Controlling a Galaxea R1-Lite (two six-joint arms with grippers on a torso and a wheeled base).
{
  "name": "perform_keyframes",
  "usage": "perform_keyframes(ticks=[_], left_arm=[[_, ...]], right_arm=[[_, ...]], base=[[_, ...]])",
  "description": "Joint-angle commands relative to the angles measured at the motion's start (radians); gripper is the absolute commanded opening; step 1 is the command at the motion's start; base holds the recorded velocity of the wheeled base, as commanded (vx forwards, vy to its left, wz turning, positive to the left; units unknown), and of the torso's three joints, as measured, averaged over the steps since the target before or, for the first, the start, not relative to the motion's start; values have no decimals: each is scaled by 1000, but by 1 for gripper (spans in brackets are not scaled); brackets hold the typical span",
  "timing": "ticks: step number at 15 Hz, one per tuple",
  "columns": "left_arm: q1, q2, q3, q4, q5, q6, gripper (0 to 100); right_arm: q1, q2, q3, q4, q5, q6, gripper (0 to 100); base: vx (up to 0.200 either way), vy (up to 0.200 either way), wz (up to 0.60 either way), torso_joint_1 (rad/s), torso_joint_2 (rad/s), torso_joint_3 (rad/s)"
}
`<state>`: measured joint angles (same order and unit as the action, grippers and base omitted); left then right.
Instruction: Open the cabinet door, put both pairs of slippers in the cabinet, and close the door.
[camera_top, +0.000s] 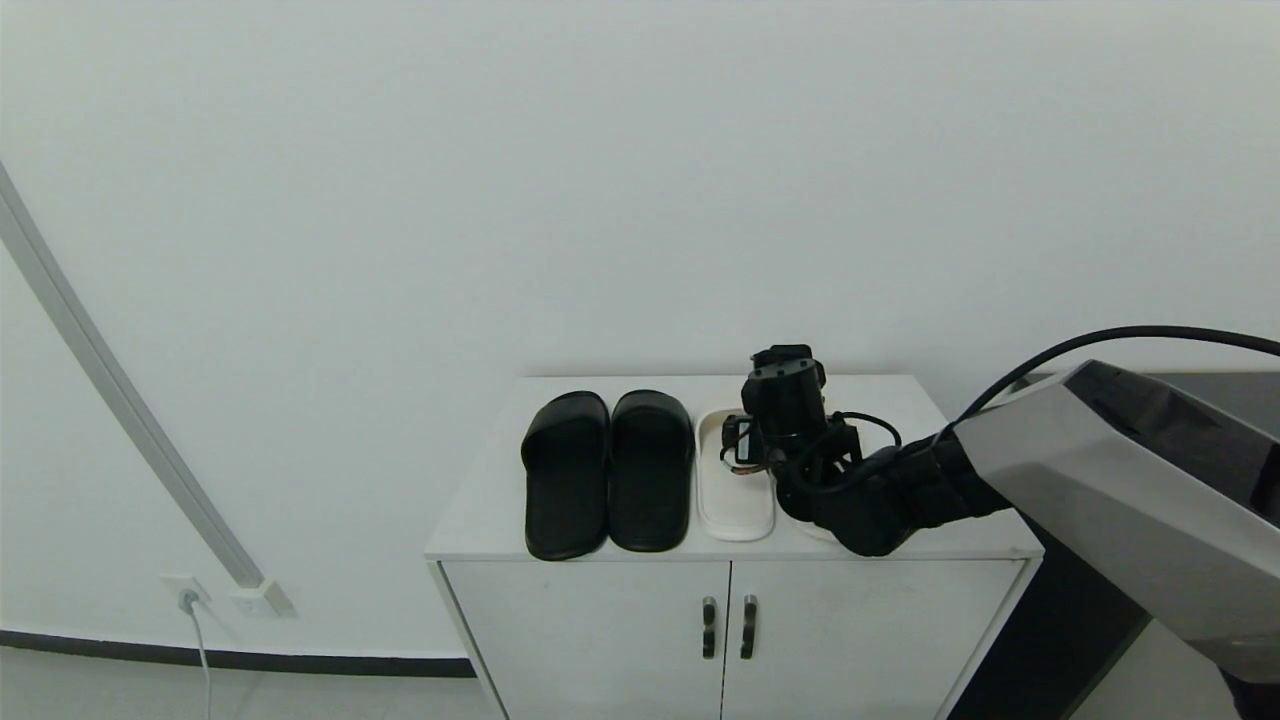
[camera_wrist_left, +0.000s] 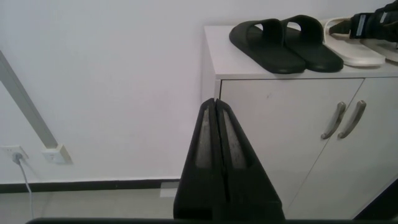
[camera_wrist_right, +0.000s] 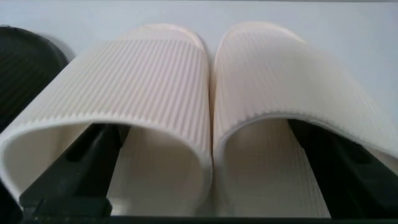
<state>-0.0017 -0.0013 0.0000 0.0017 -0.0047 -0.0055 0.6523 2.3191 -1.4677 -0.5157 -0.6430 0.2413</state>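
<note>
Right fingers (camera_wrist_right: 68, 171) spread inside white slippers (camera_wrist_right: 155, 81); left fingers (camera_wrist_left: 208, 143) closed, empty; cabinet (camera_top: 600, 640) shut.

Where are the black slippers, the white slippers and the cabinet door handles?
black slippers (camera_top: 566, 430): head view, strap of one.
white slippers (camera_wrist_right: 155, 81): right wrist view, ribbed strap.
cabinet door handles (camera_top: 708, 627): head view, left handle.

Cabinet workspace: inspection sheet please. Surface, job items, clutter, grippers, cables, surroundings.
Surface: white cabinet top, both pairs on it.
Job's things: black slippers on the left, white slippers on the right, side by side; cabinet doors shut.
Clutter: nothing seen.
Grippers: right gripper open at the white slippers, fingers under the straps, one in each; left gripper shut, low, off the cabinet's left side.
Cables: black cable along the right arm; cord plugged into a wall socket.
Surroundings: white wall, slanted grey conduit.
</note>
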Motion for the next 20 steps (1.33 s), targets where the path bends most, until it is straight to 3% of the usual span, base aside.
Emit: perform_keyframes(ticks=[1, 2, 8, 12, 16, 20], left_arm=[[0, 1, 0, 0, 0, -1, 0], [0, 1, 0, 0, 0, -1, 0], [0, 1, 0, -2, 0, -1, 0], [0, 1, 0, 0, 0, -1, 0], [0, 1, 0, -2, 3, -1, 0], [0, 1, 0, 0, 2, -1, 0]], right_arm=[[-11, 8, -13, 0, 5, 0, 100], [-11, 8, -11, -1, 6, 0, 0], [-8, -21, 30, -21, 9, -14, 0], [21, -251, 256, -101, 66, -103, 0], [135, -598, 598, -159, 276, -211, 0], [201, -871, 765, -9, 551, -212, 0]], base=[[0, 0, 0, 0, 0, 0], [0, 0, 0, 0, 0, 0], [0, 0, 0, 0, 0, 0], [0, 0, 0, 0, 0, 0], [0, 0, 0, 0, 0, 0], [0, 0, 0, 0, 0, 0]])
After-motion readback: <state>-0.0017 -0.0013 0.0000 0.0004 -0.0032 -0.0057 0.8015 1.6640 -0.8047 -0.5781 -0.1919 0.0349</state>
